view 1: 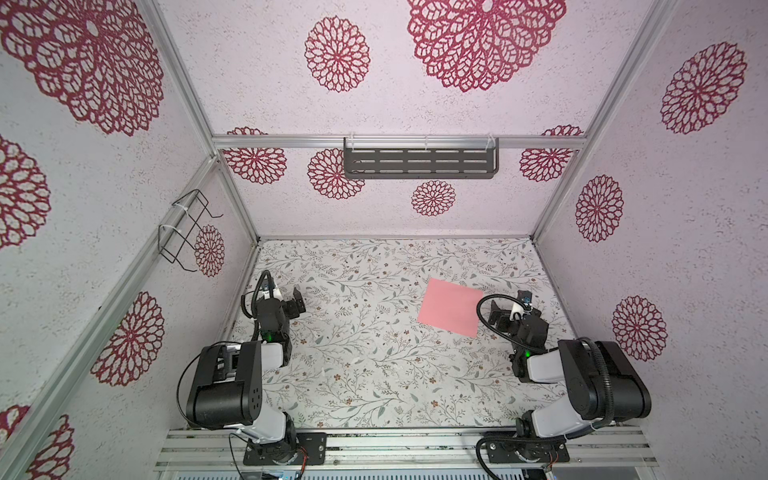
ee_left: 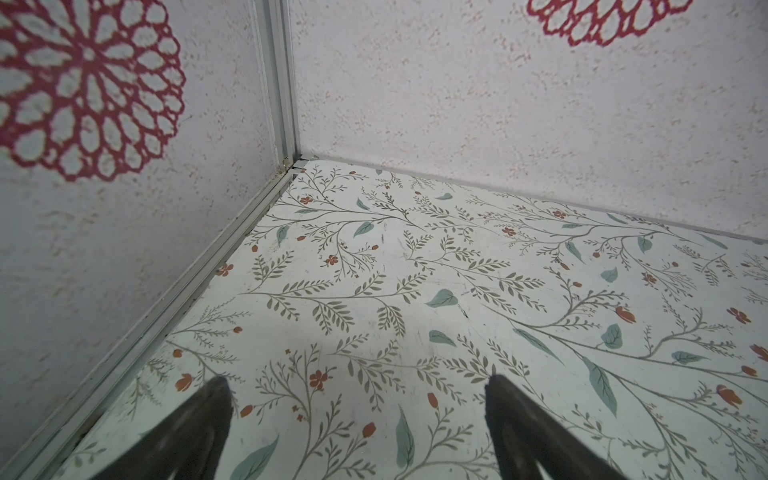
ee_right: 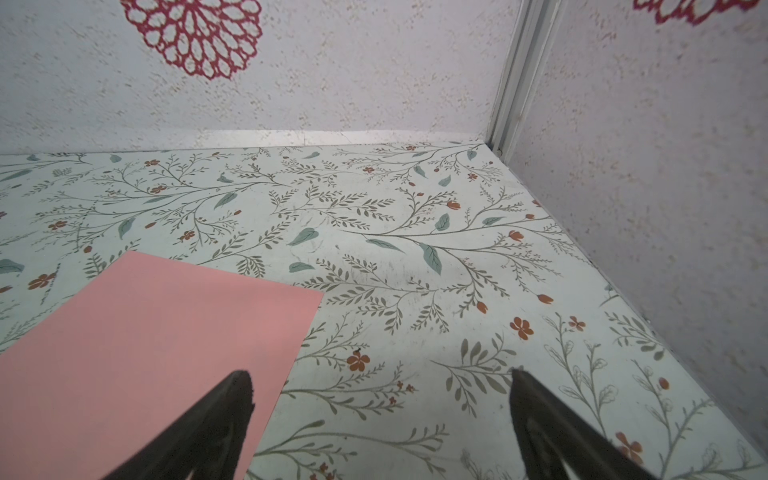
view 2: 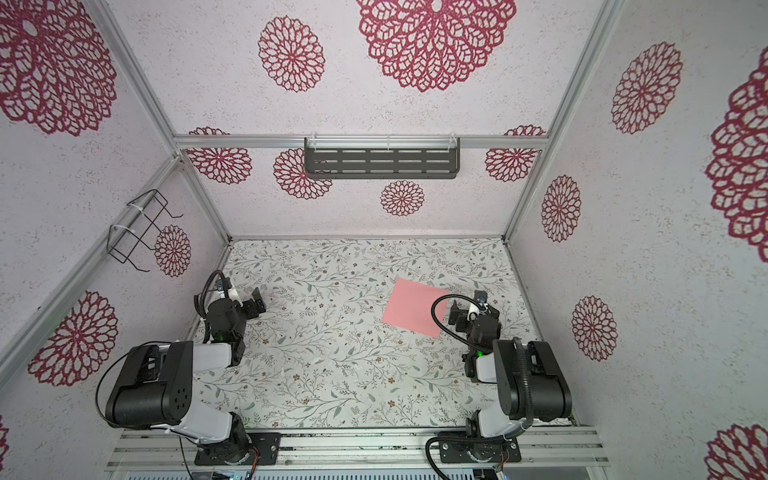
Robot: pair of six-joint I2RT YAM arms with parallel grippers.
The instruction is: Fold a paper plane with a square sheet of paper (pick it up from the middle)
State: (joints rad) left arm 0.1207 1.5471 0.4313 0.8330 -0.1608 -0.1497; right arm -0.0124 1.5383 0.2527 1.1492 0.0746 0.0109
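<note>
Both grippers are spread wide and holding nothing: the left gripper [view 1: 286,297] [ee_left: 357,382] sits over bare table [view 1: 353,374] close to the left wall [view 1: 124,257], and the right gripper [view 1: 509,309] [ee_right: 380,374] is over on the right side, just beside the paper

So the square sheet of paper [view 1: 451,307] [view 2: 415,309] lies flat on the right half of the table, turned a bit so its corners point off-axis, no creases that I can make out. It's well apart from the left gripper. In the right wrist view the sheet [ee_right: 145,353] fills the lower corner and one finger [ee_right: 232,399] overlaps its edge in the picture, but I can't tell if it's touching or just above it. The other finger is over the floral pattern only

Stuff in the way: the right arm's black cable loop [view 1: 484,309] hangs in front of the sheet's right edge in both top views, covering a bit of it. Between the two grippers there's only the sheet and open floral tabletop

Containers: a dark slotted shelf [view 1: 419,162] is tied to the rail on the back wall [view 1: 374,208], and a black wire rack [view 1: 187,228] is tied to the rail on the left wall, with the wall's red flower print showing straight through its wires
</note>
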